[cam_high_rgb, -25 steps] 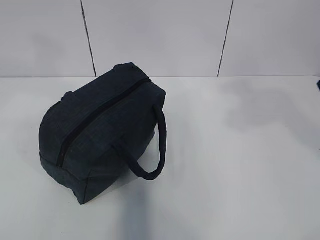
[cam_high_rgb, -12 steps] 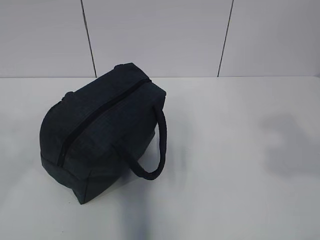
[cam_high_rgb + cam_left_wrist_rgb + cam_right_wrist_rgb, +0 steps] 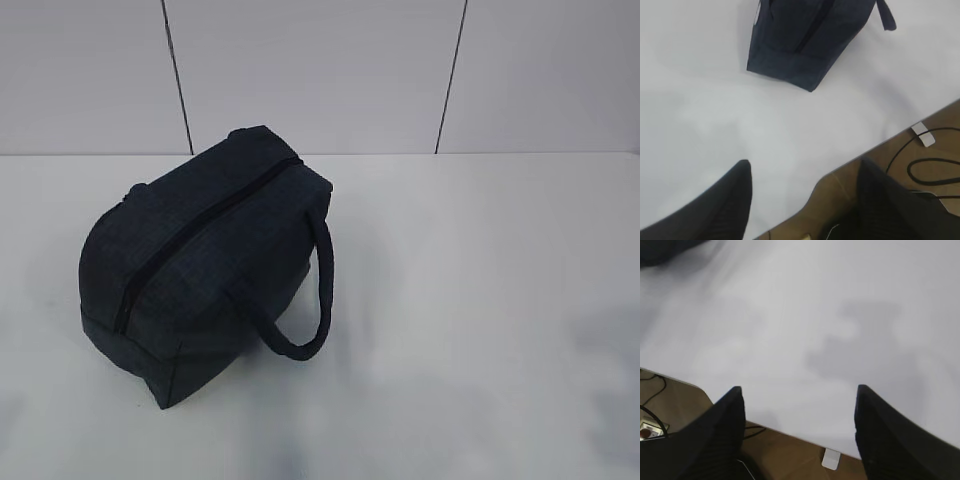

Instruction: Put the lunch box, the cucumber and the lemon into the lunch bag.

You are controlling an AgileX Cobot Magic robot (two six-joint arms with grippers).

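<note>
left gripper (image 3: 800, 172): jaws standing apart, gripping nothing, hanging over the white table's (image 3: 700, 115) near edge
bag: dark navy boxy fabric lunch bag (image 3: 807, 42) sitting zipped, well ahead of the left jaws
right gripper (image 3: 799, 395): jaws spread wide, holding nothing, bare tabletop lying between them

Even, diffuse light washes the white tabletop (image 3: 480, 260) bright, without glare. Soft grey shadows smear the tabletop beyond the right fingers (image 3: 875, 440). Both wrist views are mostly sharp; the left fingers (image 3: 730, 200) lack focus.
</note>
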